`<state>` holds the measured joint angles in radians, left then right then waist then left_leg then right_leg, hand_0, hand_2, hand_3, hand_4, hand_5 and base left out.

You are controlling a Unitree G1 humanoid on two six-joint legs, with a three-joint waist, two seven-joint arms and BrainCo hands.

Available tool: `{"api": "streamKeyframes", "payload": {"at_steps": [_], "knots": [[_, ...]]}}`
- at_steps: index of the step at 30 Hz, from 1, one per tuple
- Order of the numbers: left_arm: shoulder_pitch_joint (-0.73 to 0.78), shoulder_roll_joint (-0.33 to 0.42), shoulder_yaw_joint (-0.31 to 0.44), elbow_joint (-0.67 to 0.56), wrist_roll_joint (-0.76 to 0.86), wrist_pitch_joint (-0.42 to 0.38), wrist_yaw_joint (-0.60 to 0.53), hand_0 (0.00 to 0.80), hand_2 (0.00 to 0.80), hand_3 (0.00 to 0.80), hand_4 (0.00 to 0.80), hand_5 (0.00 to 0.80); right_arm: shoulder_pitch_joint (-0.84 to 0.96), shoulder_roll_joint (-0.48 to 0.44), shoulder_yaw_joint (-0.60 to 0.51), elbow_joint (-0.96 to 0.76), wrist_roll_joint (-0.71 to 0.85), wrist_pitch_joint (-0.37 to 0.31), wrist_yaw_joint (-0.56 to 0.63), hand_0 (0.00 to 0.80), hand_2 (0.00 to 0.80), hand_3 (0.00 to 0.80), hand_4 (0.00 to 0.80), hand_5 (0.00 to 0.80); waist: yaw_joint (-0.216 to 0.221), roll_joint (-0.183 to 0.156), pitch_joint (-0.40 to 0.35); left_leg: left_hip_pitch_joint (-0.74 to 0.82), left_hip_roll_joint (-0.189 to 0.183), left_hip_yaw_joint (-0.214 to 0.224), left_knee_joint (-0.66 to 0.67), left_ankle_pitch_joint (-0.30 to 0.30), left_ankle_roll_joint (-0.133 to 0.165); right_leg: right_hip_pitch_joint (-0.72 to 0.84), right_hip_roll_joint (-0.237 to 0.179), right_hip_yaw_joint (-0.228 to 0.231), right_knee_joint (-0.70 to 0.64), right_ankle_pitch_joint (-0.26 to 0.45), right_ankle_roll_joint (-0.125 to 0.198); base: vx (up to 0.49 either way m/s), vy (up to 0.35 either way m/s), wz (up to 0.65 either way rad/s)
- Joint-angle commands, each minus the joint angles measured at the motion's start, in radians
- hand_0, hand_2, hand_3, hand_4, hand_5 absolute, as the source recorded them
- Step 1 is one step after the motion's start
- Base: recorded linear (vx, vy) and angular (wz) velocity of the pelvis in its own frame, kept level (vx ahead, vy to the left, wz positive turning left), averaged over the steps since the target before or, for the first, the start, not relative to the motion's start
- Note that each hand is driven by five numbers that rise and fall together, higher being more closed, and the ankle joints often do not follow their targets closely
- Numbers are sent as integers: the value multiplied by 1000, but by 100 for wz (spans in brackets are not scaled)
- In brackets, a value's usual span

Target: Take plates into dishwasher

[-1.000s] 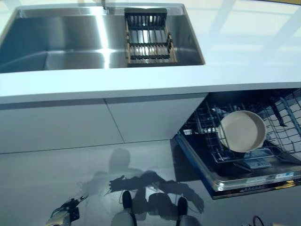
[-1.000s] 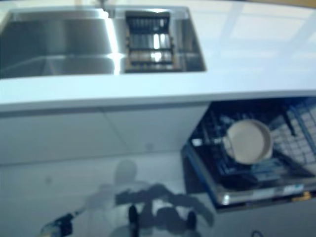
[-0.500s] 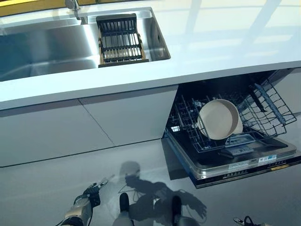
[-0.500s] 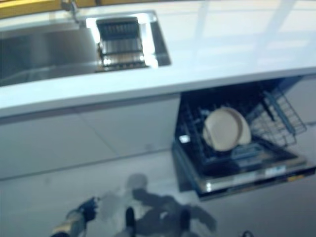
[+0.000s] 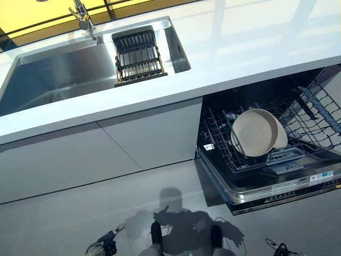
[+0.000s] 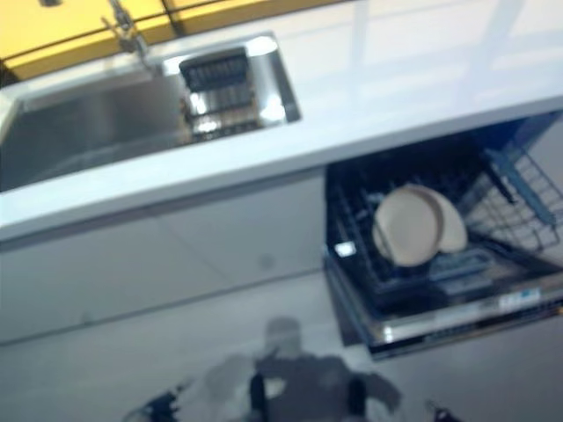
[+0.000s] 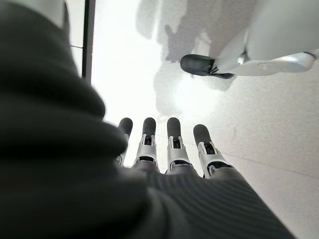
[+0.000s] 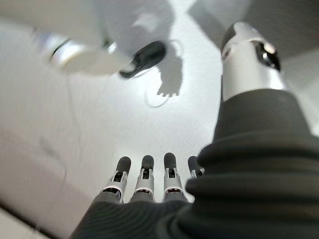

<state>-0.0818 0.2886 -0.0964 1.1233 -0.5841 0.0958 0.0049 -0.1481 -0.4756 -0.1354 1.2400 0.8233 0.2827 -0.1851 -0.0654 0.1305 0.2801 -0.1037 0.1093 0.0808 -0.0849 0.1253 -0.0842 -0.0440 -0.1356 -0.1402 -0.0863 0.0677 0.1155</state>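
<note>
Two beige plates (image 5: 256,133) stand on edge, one behind the other, in the pulled-out lower rack (image 5: 219,140) of the open dishwasher (image 5: 277,188) under the counter at the right. My left hand (image 5: 102,248) hangs low over the floor at the bottom of the eye views, far from the plates. Its fingers (image 7: 174,144) are straight and hold nothing. My right hand (image 8: 144,185) also hangs over the floor, fingers straight and empty, its thumb (image 8: 249,55) held apart.
A white counter (image 5: 240,42) runs across the top, with a steel sink (image 5: 53,74), a faucet (image 5: 81,13) and a dark slatted rack (image 5: 138,56) set in the sink. White cabinet fronts (image 5: 133,144) stand left of the dishwasher. Grey floor (image 5: 64,213) lies below.
The camera has swung, so the sink and dishwasher sit differently in the picture. The plates stay as they were in the rack. Both hands remain low and empty.
</note>
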Motion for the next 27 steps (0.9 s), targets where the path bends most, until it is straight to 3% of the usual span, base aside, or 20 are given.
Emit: {"api": "streamKeyframes", "payload": {"at_steps": [1,9,14,17,20,23,27], "knots": [[-52,6,0,62,-45,-26,-6,0,0,0,0,0,-61,-6,-46,12,79,-50,-17,0,0,0,0,0,8,-14,62,20,-104,1,-2,-97,97,-87,64,21,149,-107,-102,-52,32,0],[-46,-13,-12,57,-67,-49,-24,0,0,0,0,0,-128,-58,-106,-12,344,-85,-24,0,0,0,0,0,7,30,85,-2,-113,16,9,-95,92,-115,56,16,157,-118,-115,-17,9,-1],[-58,-41,-44,59,-103,-71,-32,0,0,0,0,0,-196,-76,-158,-54,626,-164,-40,0,0,0,0,0,4,73,101,-21,-128,11,32,-97,89,-134,46,11,186,-136,-124,-2,16,0],[-61,-50,-53,61,-123,-82,-38,0,0,0,0,0,-237,-79,-162,-81,701,-201,-30,0,0,0,0,0,2,91,109,-37,-135,17,44,-98,87,-158,42,10,209,-145,-128,-42,53,0],[-56,-61,-63,69,-150,-94,-44,0,0,0,0,0,-288,-81,-183,-121,882,-247,50,0,0,0,0,0,-1,120,119,-61,-149,16,77,-103,84,-196,36,12,267,-172,-140,-55,61,1],[-40,-74,-66,67,-156,-103,-55,0,0,0,0,0,-307,-81,-206,-148,1016,-248,146,0,0,0,0,0,0,143,120,-68,-161,15,97,-107,83,-207,26,10,296,-187,-145,-43,66,6],[-15,-90,-80,65,-148,-117,-81,0,0,0,0,0,-358,-88,-205,-184,997,-220,307,0,0,0,0,0,12,170,107,-55,-176,8,98,-109,82,-193,11,-1,293,-190,-142,-26,64,7]]}}
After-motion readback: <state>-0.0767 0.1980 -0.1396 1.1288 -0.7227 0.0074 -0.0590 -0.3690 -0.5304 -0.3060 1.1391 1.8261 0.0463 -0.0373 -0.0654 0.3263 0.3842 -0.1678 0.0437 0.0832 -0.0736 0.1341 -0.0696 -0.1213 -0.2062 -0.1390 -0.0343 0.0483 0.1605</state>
